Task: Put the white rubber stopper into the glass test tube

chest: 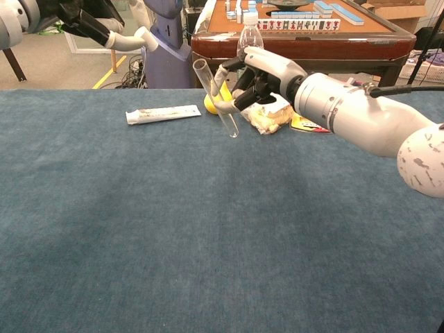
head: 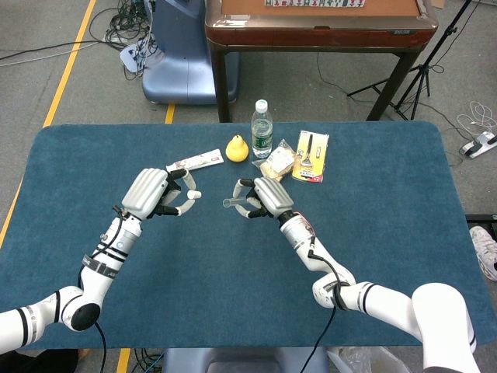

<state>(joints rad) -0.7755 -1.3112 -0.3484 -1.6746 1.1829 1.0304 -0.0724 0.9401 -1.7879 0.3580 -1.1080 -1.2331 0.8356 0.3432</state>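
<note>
We're at the lining-up step: our right hand [chest: 258, 75] grips the glass test tube [chest: 216, 98] above the table's middle, mouth toward the left hand [head: 155, 194], which pinches the white rubber stopper [head: 197, 193] nearby. Next we'd need to bring that stopper square to the tube's mouth and push it in

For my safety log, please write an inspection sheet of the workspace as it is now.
Surface: blue table cover, flat, no spill seen.
Job's things: glass tube held tilted above the table, mouth up and toward the left hand; white stopper not yet in it.
Clutter: toothpaste, yellow pear, water bottle, snack bag, yellow card pack, all at the far edge.
Hands: left hand pinches the stopper; right hand holds the tube.
Cables: a bundle on the floor behind the table.
Surroundings: brown game table, blue machine base.
</note>
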